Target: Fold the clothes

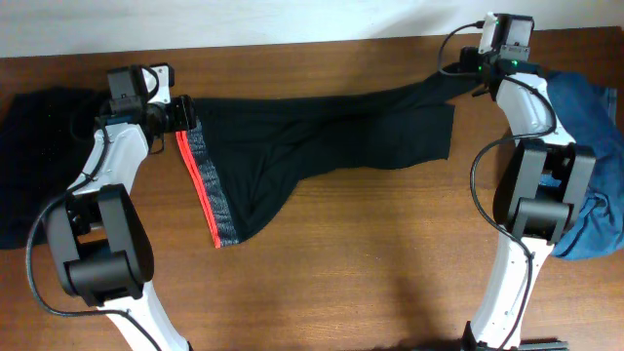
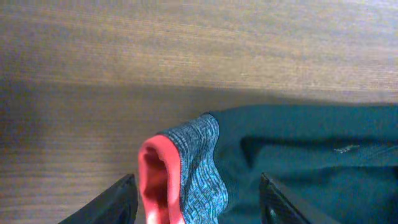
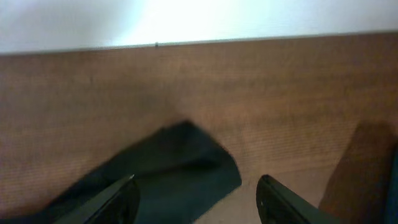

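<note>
A pair of black trousers (image 1: pixel 322 146) with a grey and red waistband (image 1: pixel 207 185) lies spread across the table. My left gripper (image 1: pixel 181 114) is at the far corner of the waistband. In the left wrist view its fingers (image 2: pixel 199 208) are open with the waistband corner (image 2: pixel 193 162) between them. My right gripper (image 1: pixel 476 68) is at the far right leg end. In the right wrist view its fingers (image 3: pixel 198 202) are open over the black leg end (image 3: pixel 180 165), which lies on the wood.
A dark pile of clothes (image 1: pixel 34 127) lies at the left edge. A blue garment (image 1: pixel 590 127) lies at the right edge behind the right arm. The table's far edge meets a white wall (image 3: pixel 186 18) just beyond the right gripper.
</note>
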Robot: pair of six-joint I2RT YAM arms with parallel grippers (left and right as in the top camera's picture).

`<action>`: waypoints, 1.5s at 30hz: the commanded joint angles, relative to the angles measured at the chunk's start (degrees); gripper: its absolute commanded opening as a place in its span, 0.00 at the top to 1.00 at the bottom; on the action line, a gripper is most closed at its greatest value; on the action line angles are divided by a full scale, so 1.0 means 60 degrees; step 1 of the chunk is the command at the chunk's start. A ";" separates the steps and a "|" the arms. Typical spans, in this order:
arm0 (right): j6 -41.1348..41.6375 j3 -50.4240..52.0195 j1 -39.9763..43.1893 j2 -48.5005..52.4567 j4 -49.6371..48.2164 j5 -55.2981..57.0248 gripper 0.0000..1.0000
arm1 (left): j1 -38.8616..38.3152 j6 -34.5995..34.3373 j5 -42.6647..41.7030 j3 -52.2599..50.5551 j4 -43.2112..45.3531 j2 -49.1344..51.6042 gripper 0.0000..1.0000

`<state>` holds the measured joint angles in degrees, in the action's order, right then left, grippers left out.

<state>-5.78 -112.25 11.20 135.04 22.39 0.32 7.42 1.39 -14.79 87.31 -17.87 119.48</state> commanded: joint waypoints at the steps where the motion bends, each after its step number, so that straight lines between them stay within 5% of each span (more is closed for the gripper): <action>1: 0.0040 -0.0200 -0.0062 -0.1060 0.0317 0.0047 0.32 | 0.0025 0.0248 -0.0087 0.0346 -0.0011 -0.0058 0.33; 7: 0.0044 -0.0200 -0.0146 -0.2510 0.2146 0.0044 0.26 | -0.0208 0.0240 -0.0113 0.0849 -0.0907 -0.0583 0.14; 15: 0.0040 -0.0197 -0.0270 -0.2940 0.4863 -0.0783 0.30 | -0.1049 -0.0914 0.0040 0.0860 -0.3293 -0.1530 0.08; 17: 0.0036 -0.0197 -0.0266 -0.2867 0.5133 -0.1330 0.37 | -0.1293 -0.1093 0.0244 0.0845 -0.3858 -0.1523 0.31; 20: 0.0040 -0.0193 -0.0270 -0.2758 0.5282 -0.1927 0.66 | -0.1708 -0.1140 0.0576 0.0794 -0.4455 -0.1523 1.00; 25: -0.0178 0.0055 -0.0390 -0.2543 0.5388 -0.2386 0.96 | -0.2404 -0.1956 0.0922 0.0758 -0.5333 -0.1515 1.00; 34: -0.1002 0.1264 -0.0750 -0.1902 0.5217 -0.2397 0.96 | -0.3195 -0.2983 0.1701 0.0412 -0.6247 -0.1468 0.98; 45: -0.1009 0.1698 -0.0750 -0.1468 0.4575 -0.2521 0.96 | -0.3213 -0.3370 0.1716 -0.2025 -0.4262 -0.1468 0.96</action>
<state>-11.03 -102.91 6.70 125.99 50.46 -13.67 -11.94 -16.88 -5.23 77.67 -44.51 110.89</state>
